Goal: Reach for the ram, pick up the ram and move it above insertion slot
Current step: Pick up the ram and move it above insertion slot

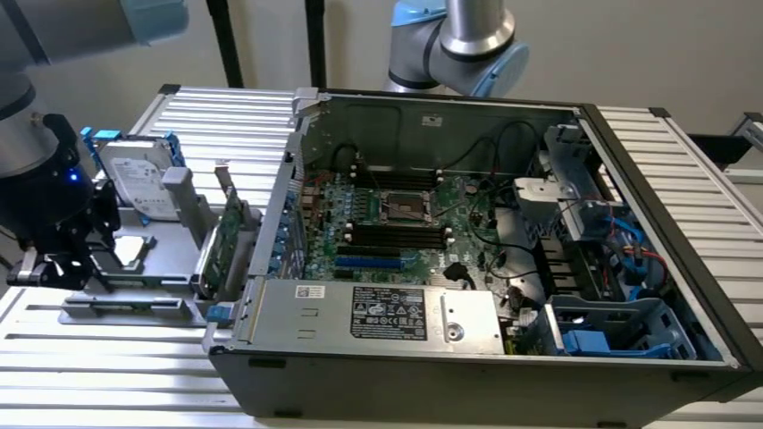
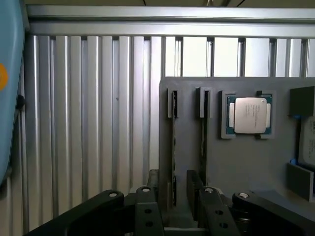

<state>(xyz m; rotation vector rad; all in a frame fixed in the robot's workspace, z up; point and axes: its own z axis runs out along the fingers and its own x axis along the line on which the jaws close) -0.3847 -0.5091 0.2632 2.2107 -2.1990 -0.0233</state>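
Note:
In the wrist view the ram (image 2: 173, 147) is a thin stick seen edge-on, standing upright in a slot of the grey holder (image 2: 236, 162). My gripper (image 2: 174, 201) is open, with one black finger (image 2: 147, 211) on each side of the ram's near end and a gap to it on both sides. In the exterior view my gripper (image 1: 54, 264) hangs over the grey holder (image 1: 131, 304) at the exterior view's left, outside the open computer case (image 1: 477, 357). The black insertion slots (image 1: 394, 234) lie on the green motherboard inside the case.
A second thin stick (image 2: 203, 142) stands in the neighbouring slot, and a processor chip (image 2: 248, 114) lies in the holder. A hard drive (image 1: 138, 183) and a broad green card (image 1: 232, 237) stand upright between my gripper and the case. A ribbed metal table (image 1: 96, 375) carries everything.

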